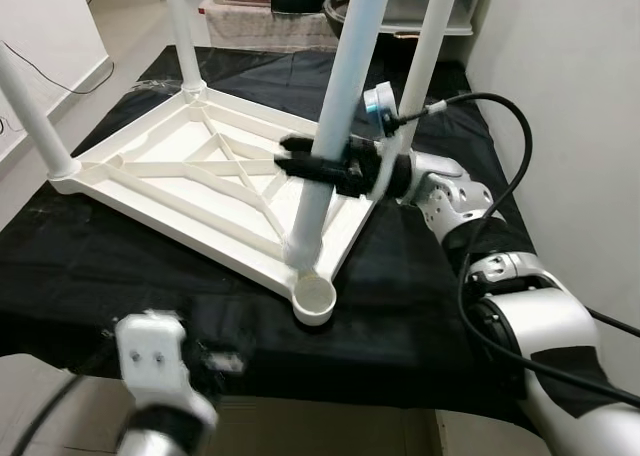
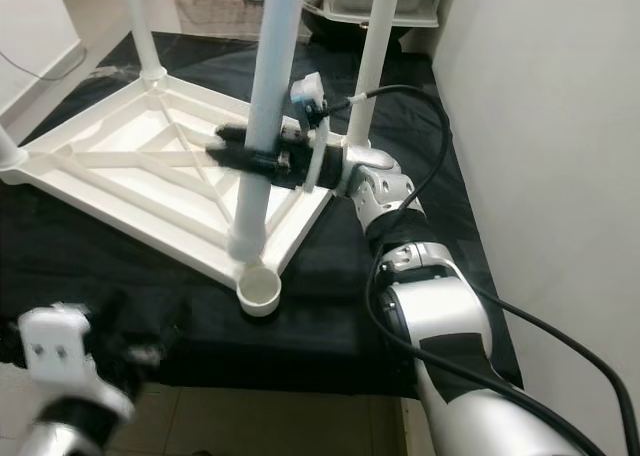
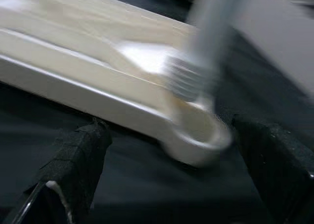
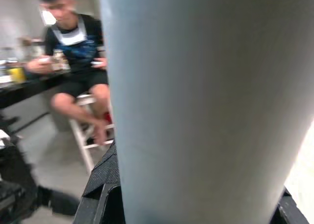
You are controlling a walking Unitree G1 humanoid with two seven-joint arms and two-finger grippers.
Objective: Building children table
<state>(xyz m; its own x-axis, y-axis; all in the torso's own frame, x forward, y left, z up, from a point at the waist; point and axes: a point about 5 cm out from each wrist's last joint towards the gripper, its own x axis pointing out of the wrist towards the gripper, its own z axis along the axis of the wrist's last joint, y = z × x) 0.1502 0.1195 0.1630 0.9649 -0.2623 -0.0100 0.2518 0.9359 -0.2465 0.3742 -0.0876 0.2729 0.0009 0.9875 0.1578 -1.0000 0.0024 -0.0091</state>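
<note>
A white plastic table top [image 1: 180, 166] lies upside down on a black cloth [image 1: 420, 306]. My right gripper [image 1: 300, 158] is shut on a loose white leg [image 1: 345, 66], which leans slightly. The leg's lower end is held just above the frame just behind the empty round corner socket [image 1: 316, 298] at the near corner. In the right wrist view the leg [image 4: 211, 106] stands right up against the camera. My left gripper [image 1: 215, 361] is low at the near left, blurred. Seen from the left wrist, its fingers [image 3: 78, 155] are spread open in front of the socket [image 3: 201, 130] and the leg's ribbed end [image 3: 189, 81].
Three fitted legs stand up at the left [image 1: 30, 106], back [image 1: 183, 36] and back-right [image 1: 430, 46] corners. A wall [image 1: 580, 96] runs close on the right. Bins and clutter [image 1: 440, 1] sit behind the table. A person sits on a stool [image 4: 73, 42] across the room.
</note>
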